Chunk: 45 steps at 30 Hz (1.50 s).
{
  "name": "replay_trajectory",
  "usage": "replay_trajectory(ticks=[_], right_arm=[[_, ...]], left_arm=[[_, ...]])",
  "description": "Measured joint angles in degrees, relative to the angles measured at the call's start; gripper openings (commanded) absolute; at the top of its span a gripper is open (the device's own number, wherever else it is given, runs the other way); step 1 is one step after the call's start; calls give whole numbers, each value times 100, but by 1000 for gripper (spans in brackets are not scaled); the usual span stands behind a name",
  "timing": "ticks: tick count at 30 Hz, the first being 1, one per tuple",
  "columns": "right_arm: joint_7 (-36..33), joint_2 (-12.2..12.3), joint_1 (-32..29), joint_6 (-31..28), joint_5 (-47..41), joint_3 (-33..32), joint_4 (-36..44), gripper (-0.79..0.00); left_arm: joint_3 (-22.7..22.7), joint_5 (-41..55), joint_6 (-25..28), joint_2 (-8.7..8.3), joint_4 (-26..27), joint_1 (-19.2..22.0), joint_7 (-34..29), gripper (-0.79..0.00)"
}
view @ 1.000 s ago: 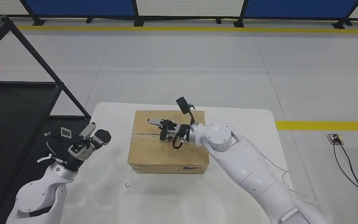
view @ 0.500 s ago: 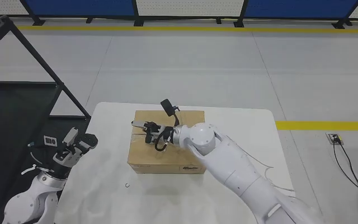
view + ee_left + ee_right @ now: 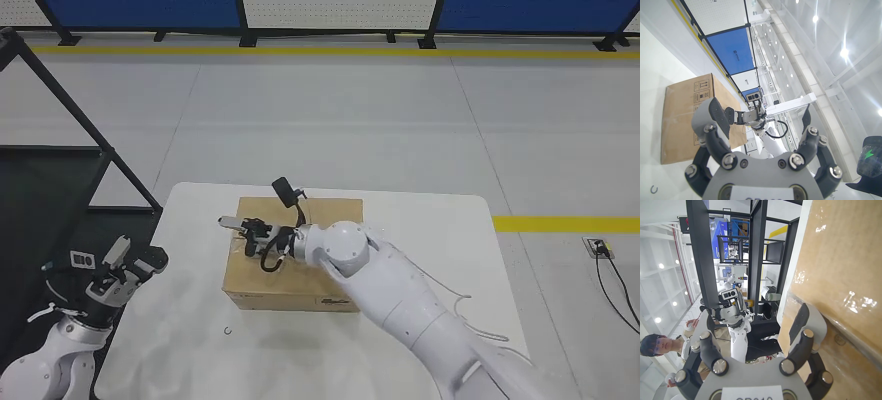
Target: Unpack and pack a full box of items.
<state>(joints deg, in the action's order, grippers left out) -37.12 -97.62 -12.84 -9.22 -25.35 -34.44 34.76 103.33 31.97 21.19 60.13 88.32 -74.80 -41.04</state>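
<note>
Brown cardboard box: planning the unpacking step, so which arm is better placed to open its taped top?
Right. The right claw is open over the brown cardboard box's taped top; the left claw is open at the white table's edge, apart from the box.

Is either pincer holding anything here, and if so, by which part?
Nothing is held. The right pincer is open at a top corner of the closed brown cardboard box, gripping nothing; the left pincer is open and empty.
</note>
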Motion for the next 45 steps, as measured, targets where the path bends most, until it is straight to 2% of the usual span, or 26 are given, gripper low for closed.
replay_trajectory(ticks=[5,10,23,32,39,45], right_arm=[[-146,30,48,-101,57,-181,-97,0],[-306,165,64,-48,176,-454,-127,0],[-725,744,-289,476,1079,-1181,602,0],[-988,1212,-882,887,1695,-1910,1584,0],[-1154,1607,-1661,1017,1916,-2827,2599,0],[-1238,1853,-2280,1272,2065,-3513,3301,0]], left_arm=[[-70,-77,-63,-7,-4,108,-69,0],[-135,-127,-118,-14,-19,218,-123,0],[-212,-202,-189,-22,-32,334,-51,0],[-309,-310,-280,-24,62,412,30,0],[-469,-426,-377,-21,89,547,45,0],[-613,-498,-455,-20,57,716,26,0]])
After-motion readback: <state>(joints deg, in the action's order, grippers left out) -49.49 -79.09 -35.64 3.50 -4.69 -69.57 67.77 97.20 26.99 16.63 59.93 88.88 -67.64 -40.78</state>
